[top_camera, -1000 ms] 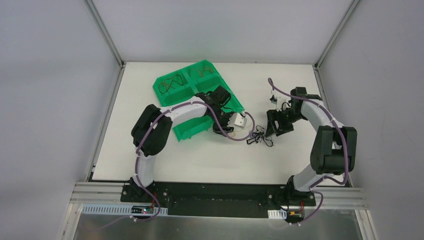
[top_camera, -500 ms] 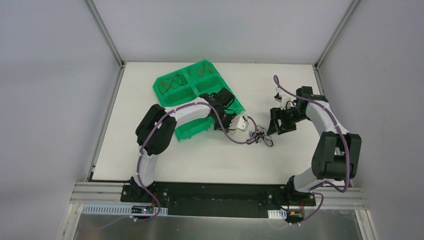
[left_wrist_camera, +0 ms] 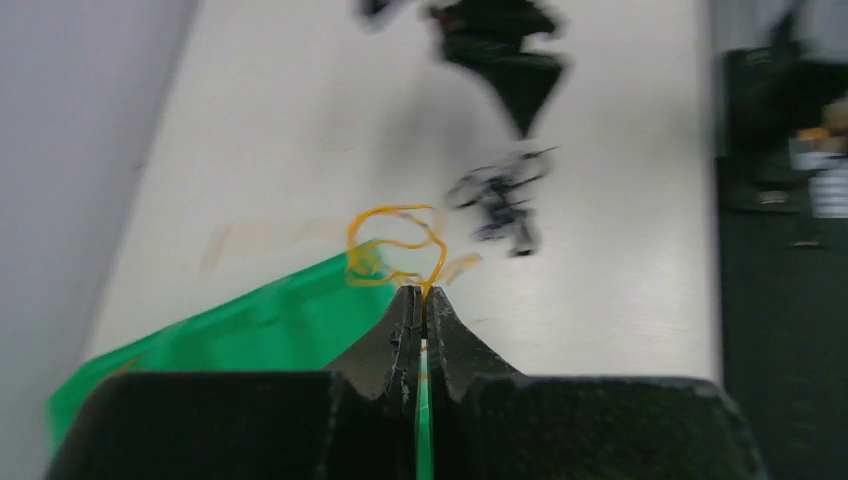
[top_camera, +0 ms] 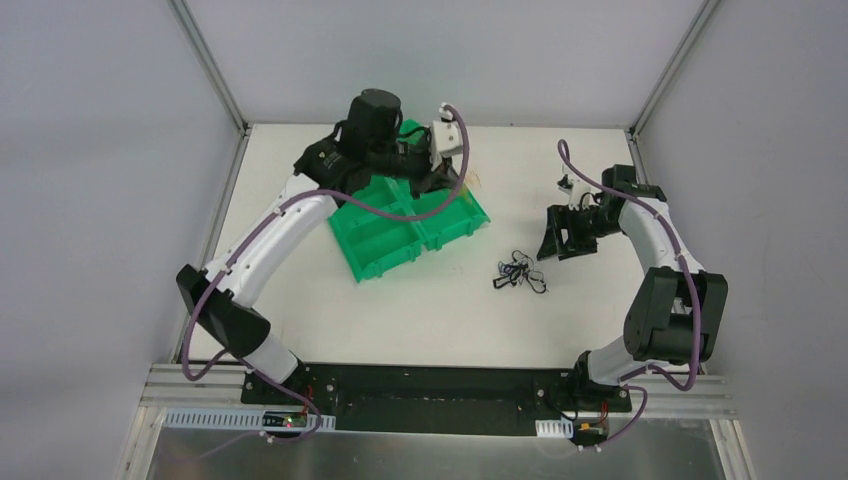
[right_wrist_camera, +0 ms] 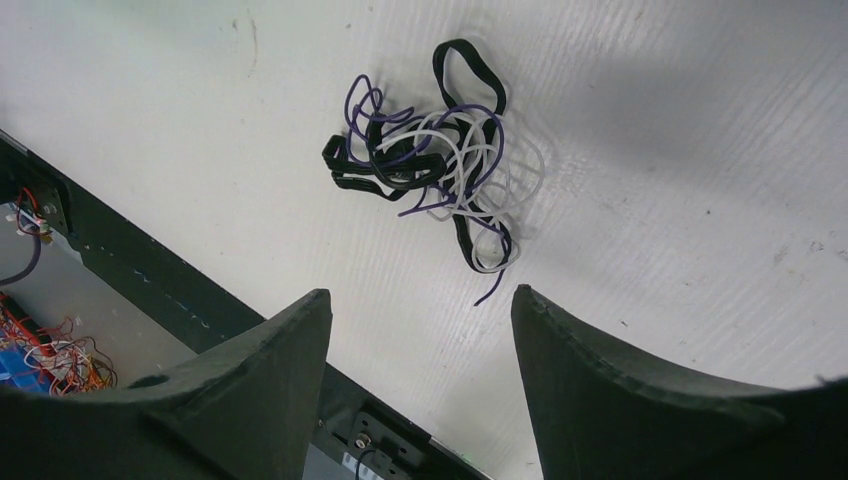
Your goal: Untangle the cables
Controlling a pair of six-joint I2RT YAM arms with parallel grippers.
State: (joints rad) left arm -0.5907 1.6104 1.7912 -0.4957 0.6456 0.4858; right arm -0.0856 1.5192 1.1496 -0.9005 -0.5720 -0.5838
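A small tangle of cables, black, white and purple, lies on the white table right of the green tray. It also shows in the right wrist view and, blurred, in the left wrist view. My left gripper is shut on a thin orange cable, whose loops hang past the fingertips over the tray's edge. From above, the left gripper is over the tray's far right corner. My right gripper is open and empty, held above the table just right of the tangle.
The tray has several compartments, partly hidden under my left arm. The table's black front rail shows under the right gripper. Grey enclosure walls with metal posts border the table on three sides.
My left arm has swung from beside the tangle up and back over the tray's far corner, carrying the orange cable. The right gripper has drifted slightly back. The tangle stays on the table.
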